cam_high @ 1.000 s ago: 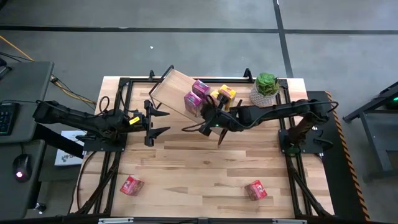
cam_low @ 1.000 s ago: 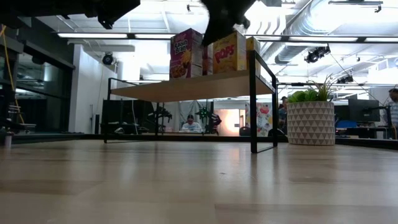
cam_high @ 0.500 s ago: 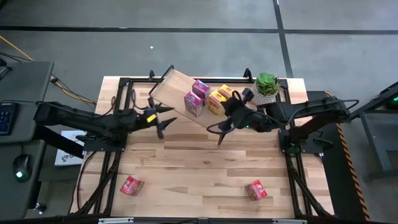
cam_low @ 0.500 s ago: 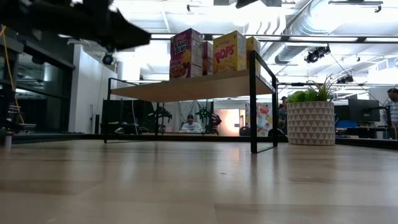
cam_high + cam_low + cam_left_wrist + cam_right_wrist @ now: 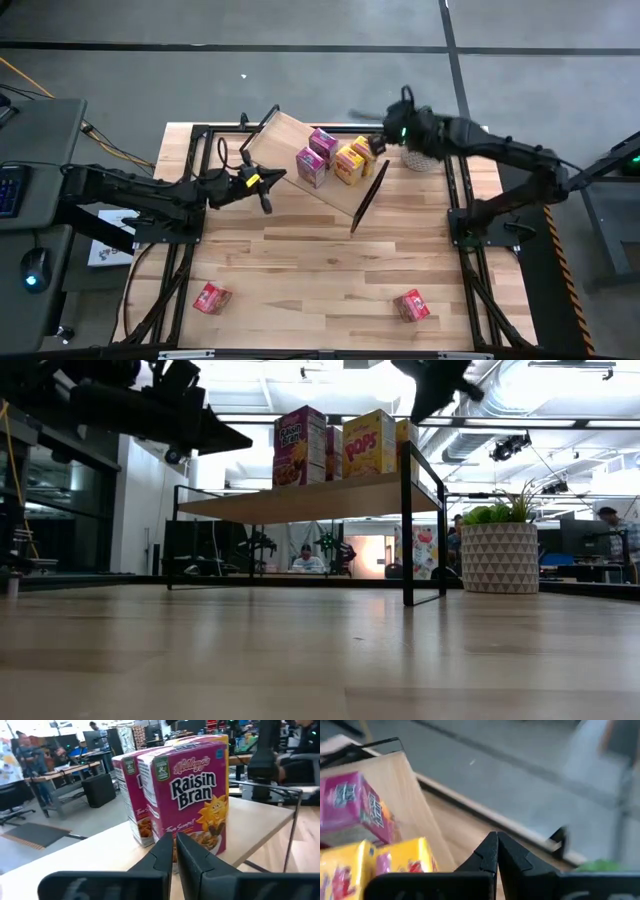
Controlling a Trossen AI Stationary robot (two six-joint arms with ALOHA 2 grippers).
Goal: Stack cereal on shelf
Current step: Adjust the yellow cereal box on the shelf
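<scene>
The shelf (image 5: 275, 140) is a light wood plank on black wire end frames, lying slantwise at the table's far side. On it stand two magenta cereal boxes (image 5: 310, 166) and two yellow ones (image 5: 350, 163), all upright. Two red boxes (image 5: 211, 297) (image 5: 411, 305) lie on the table near its front edge. My left gripper (image 5: 272, 180) is shut and hovers over the shelf's left part, pointing at the nearer magenta box (image 5: 195, 795) with a gap between them. My right gripper (image 5: 380, 143) is shut, high above the shelf's far right end, beside the yellow boxes (image 5: 395, 860).
A potted green plant (image 5: 428, 140) in a white patterned pot stands at the table's far right corner, close to my right arm. Black frame rails run along the table's left and right sides. Bare wood lies between the shelf and the red boxes.
My left gripper has moved toward the table's right and far edge, in over the shelf's left part, and has shut. My right gripper has risen from the shelf's near side and swung over the boxes toward the plant. The boxes on the shelf stand still.
</scene>
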